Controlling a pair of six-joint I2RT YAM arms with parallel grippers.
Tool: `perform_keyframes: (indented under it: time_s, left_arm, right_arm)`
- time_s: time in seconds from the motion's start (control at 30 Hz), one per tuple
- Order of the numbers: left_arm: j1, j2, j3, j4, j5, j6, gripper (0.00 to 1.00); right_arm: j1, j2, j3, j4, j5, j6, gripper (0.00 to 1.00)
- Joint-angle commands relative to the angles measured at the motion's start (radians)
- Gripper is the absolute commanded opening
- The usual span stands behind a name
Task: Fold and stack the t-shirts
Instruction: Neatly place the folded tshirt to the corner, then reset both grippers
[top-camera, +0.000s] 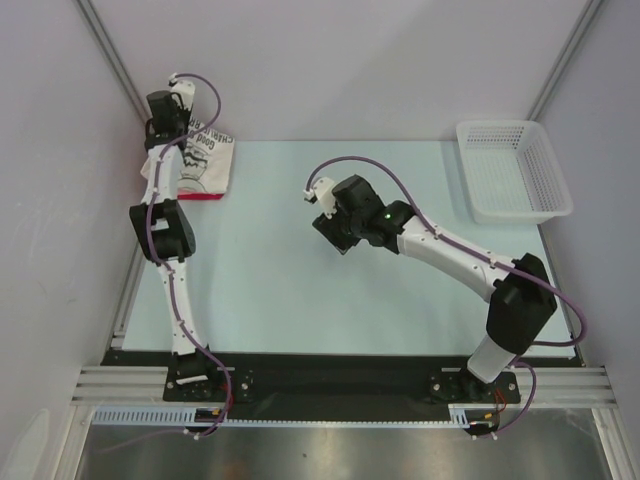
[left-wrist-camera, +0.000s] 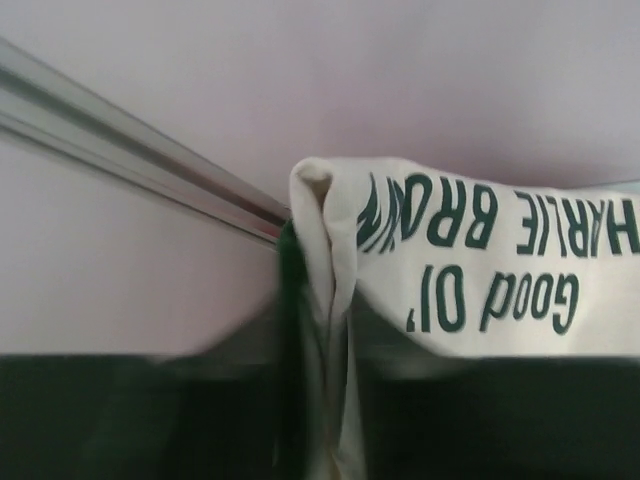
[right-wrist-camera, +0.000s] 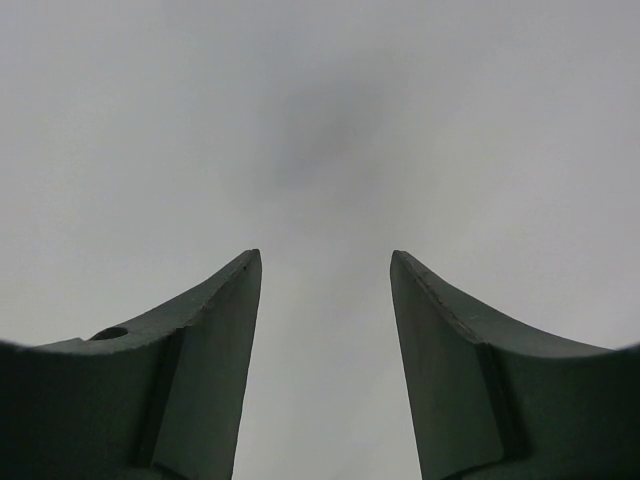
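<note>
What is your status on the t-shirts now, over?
Right gripper open, empty. Left gripper at the cream shirt, far-left corner; grip unclear. Cream shirt lies on the pink-red shirt. Basket far right, not in the way.

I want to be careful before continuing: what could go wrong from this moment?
The left jaws pinch a bunched fold of the cream shirt; pulling may undo its fold.
The pink-red shirt beneath may be dragged along.
The stack lies at the far left corner of the table, near the metal rail; it may slip off.
</note>
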Motion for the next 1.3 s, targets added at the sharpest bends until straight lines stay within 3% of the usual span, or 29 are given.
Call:
perform_keyframes:
  time_s: [0.0, 0.03, 0.07, 0.1, 0.17, 0.23, 0.3, 0.4, 0.5, 0.63, 0.73, 0.77, 0.8, 0.87, 0.93, 1.03, 1.13, 1.2, 1.27]
  left_arm:
    - [0.005, -0.011, 0.075, 0.111, -0.054, -0.055, 0.49]
    - [0.0, -0.019, 0.073, 0.11, -0.077, -0.059, 0.67]
    - [-0.003, -0.028, 0.069, 0.111, -0.13, -0.065, 0.91]
    - [-0.013, -0.063, 0.05, 0.11, -0.192, -0.084, 0.99]
    - [-0.03, -0.121, 0.007, 0.104, -0.241, -0.123, 1.0]
    - [-0.062, -0.251, -0.103, 0.079, -0.22, -0.257, 1.0]
    - [-0.101, -0.368, -0.295, 0.082, -0.166, -0.383, 1.0]
    - [-0.234, -0.549, -0.494, 0.033, -0.09, -0.483, 1.0]
    - [-0.448, -0.707, -0.641, -0.024, 0.014, -0.573, 1.0]
    - [-0.665, -0.981, -1.018, 0.12, 0.175, -0.736, 1.0]
    - [-0.756, -1.158, -1.275, 0.188, 0.237, -0.877, 1.0]
    - [-0.756, -1.198, -1.35, 0.229, 0.328, -0.941, 1.0]
    - [-0.754, -1.289, -1.517, 0.369, 0.376, -1.077, 1.0]
    - [-0.753, -1.376, -1.682, 0.505, 0.458, -1.218, 1.0]
    - [-0.756, -1.488, -1.926, 0.739, 0.484, -1.431, 1.0]
    - [-0.754, -1.595, -2.203, 1.039, 0.492, -1.679, 1.0]
    - [-0.753, -1.673, -2.404, 1.227, 0.452, -1.83, 1.0]
    - [-0.745, -1.692, -2.577, 1.405, 0.374, -1.953, 1.0]
    - [-0.719, -1.692, -2.683, 1.514, 0.366, -2.055, 1.0]
  right_arm:
    - [-0.01, 0.013, 0.047, -0.003, -0.017, 0.045, 0.6]
    - [-0.013, 0.01, 0.045, 0.0, -0.02, 0.062, 0.6]
    - [-0.026, 0.007, 0.044, 0.003, -0.035, 0.079, 0.6]
    - [-0.036, -0.008, 0.035, 0.015, -0.052, 0.125, 0.6]
    - [-0.054, -0.034, 0.007, 0.041, -0.055, 0.178, 0.6]
    - [-0.089, -0.074, -0.045, 0.086, -0.09, 0.277, 0.6]
    - [-0.129, -0.154, -0.146, 0.132, -0.106, 0.352, 0.61]
    - [-0.186, -0.288, -0.279, 0.244, -0.142, 0.533, 0.61]
    - [-0.257, -0.43, -0.476, 0.404, -0.173, 0.717, 0.61]
    - [-0.298, -0.589, -0.706, 0.518, -0.169, 0.927, 0.62]
    - [-0.335, -0.741, -0.881, 0.633, -0.155, 1.134, 0.68]
    - [-0.349, -0.783, -0.974, 0.65, -0.138, 1.181, 0.71]
    - [-0.356, -0.826, -1.019, 0.684, -0.129, 1.278, 0.73]
    - [-0.37, -0.961, -1.109, 0.703, -0.107, 1.358, 0.75]
    - [-0.384, -1.092, -1.231, 0.709, -0.1, 1.47, 0.77]
    - [-0.386, -1.232, -1.379, 0.695, -0.077, 1.632, 0.79]
    - [-0.392, -1.427, -1.495, 0.651, -0.075, 1.752, 1.0]
    - [-0.392, -1.545, -1.493, 0.496, -0.077, 1.736, 1.0]
    - [-0.399, -1.605, -1.492, 0.454, -0.099, 1.716, 1.0]
